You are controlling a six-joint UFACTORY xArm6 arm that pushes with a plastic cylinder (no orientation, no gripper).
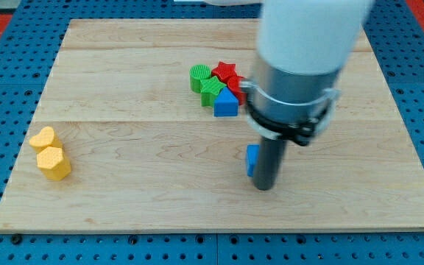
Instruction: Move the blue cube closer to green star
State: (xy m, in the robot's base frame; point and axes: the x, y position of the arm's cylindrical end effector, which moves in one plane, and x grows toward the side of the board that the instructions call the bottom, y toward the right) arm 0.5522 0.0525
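Note:
The blue cube (251, 159) lies right of the board's centre, mostly hidden behind my rod; only its left edge shows. My tip (264, 187) rests on the board just right of and below the cube, touching or nearly touching it. The green star (212, 90) sits higher up, in a cluster near the top centre, well above and left of the cube.
The cluster also holds a green round-ish block (199, 76), a red star (225, 72), a red block (236, 87) partly hidden by the arm, and a blue triangular block (225, 103). Two yellow blocks (48, 153) lie at the left edge of the wooden board (124, 184).

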